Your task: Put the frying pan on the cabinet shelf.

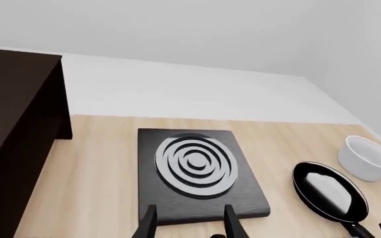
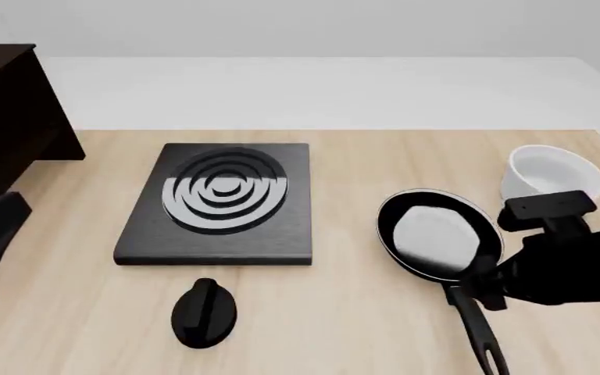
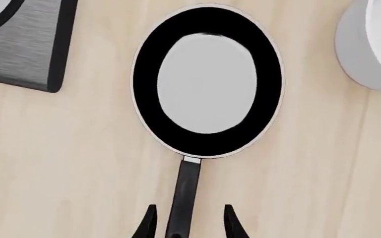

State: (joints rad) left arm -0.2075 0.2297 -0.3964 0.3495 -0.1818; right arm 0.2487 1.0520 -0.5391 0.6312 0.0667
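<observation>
Because the frying pan (image 2: 437, 233) is to be taken by its long thin handle, with the heavy round dish far out ahead of the grip, it may well sag or swivel once lifted, and a slack hold would let it twist free on the long carry to the cabinet shelf (image 2: 8, 117) at the far left; it lies flat on the table (image 2: 362, 312) right of centre, its long axis running from the dish back toward the arms' side, handle nearest the robot; the right claw (image 3: 187, 223) hangs over that handle with fingers apart on either side, not yet closed; a white bowl (image 2: 550, 176) sits just beyond the pan, close enough to be knocked; the stove plate (image 2: 222, 205) lies left; the left claw (image 1: 190, 220) is spread and holds nothing.
</observation>
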